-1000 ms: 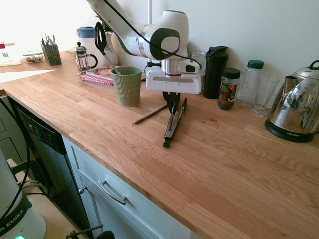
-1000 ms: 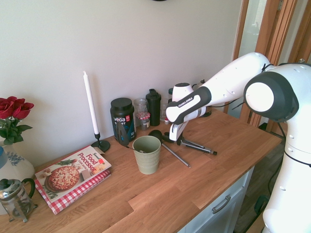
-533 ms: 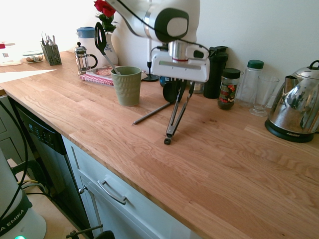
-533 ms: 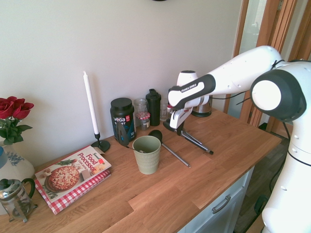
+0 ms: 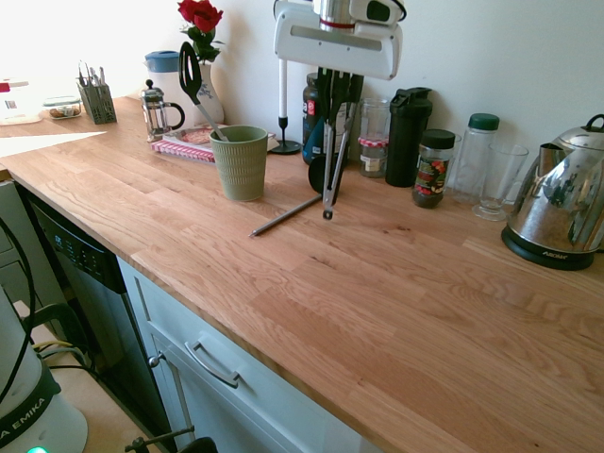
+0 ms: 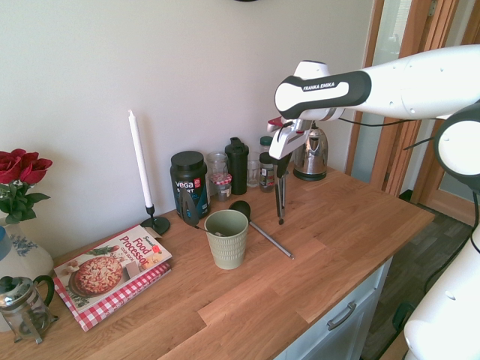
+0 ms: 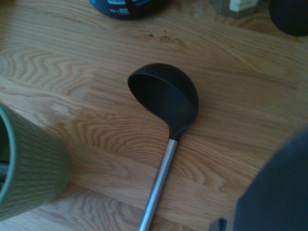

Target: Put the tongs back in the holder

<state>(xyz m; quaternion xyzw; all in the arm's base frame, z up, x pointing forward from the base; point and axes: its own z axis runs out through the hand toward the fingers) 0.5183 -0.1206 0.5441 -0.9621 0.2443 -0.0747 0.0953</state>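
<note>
The fingers (image 5: 337, 87) are clamped narrow on the upper part of the long slim dark metal tongs (image 5: 330, 160), which hang nearly straight down from them, lower end clear of the wood and nothing else touching them.

Largest first: the pale oak-plank counter (image 5: 396, 283) carries everything. On it the sage-green ribbed tapered cup, the holder (image 5: 240, 162), stands upright and open-mouthed, a scissor-like black handle poking out of it in the first exterior view; in that view it sits to the picture's left of the hanging tongs, near but apart. Between the two, flat on the wood, lies the black round-bowled ladle with a thin grey handle (image 7: 166, 103), its bowl close beneath the tongs in the wrist view.

As for handling, the tongs look light, stiff and smooth. Held high, they can swing like a pendulum and may slip or twist in a narrow grip, so a hold near the top with both arms pinched together seems right. The holder looks light enough to tip if the tongs strike its rim, so a straight descent into the mouth would be safest.
</note>
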